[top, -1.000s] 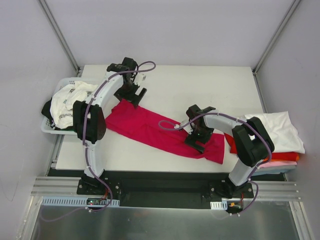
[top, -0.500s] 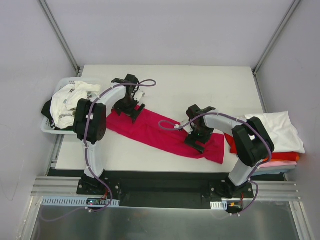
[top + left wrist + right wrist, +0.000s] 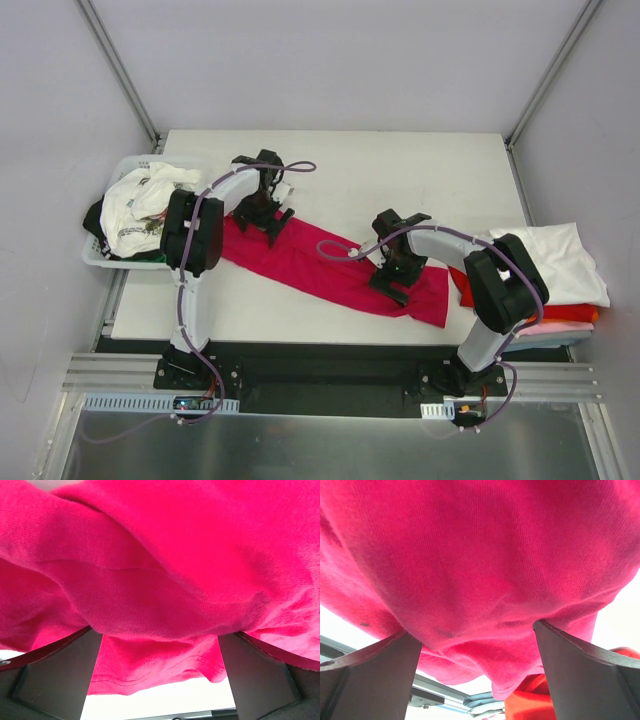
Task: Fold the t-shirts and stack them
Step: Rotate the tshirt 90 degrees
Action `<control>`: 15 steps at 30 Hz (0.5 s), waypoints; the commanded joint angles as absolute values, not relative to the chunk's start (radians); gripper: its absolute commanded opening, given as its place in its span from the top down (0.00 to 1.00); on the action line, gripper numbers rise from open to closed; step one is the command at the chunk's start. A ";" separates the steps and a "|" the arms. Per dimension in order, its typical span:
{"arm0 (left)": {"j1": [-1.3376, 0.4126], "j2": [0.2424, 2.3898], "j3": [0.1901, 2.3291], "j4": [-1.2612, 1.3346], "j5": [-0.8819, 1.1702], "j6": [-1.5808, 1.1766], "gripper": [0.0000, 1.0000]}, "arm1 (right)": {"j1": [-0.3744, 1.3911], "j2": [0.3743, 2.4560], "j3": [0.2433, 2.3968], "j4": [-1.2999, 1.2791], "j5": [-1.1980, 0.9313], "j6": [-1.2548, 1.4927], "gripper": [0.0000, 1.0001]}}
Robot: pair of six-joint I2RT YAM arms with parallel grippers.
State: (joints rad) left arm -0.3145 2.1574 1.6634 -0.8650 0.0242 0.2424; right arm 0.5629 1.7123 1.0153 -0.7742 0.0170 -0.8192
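A crimson-magenta t-shirt lies as a long crumpled band slanting across the white table, from the left middle to the near right. My left gripper stands open over its upper-left end. In the left wrist view the cloth bulges between the wide fingers of that gripper, with its hem showing below. My right gripper is open on the shirt's right part. The right wrist view shows the fabric filling the gap of that gripper.
A stack of folded t-shirts sits off the table's right edge: white on top, red-orange and pink beneath. The orange one shows past the crimson hem. A white basket at the left holds white printed shirts and dark cloth.
My left gripper has come down onto the shirt's upper-left end. The right arm and the shirt's right part have not moved.
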 commanded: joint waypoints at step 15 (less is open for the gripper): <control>-0.319 2.293 1.851 -0.917 0.011 0.235 0.01 | 0.564 1.738 1.019 -0.735 -0.057 -0.836 0.03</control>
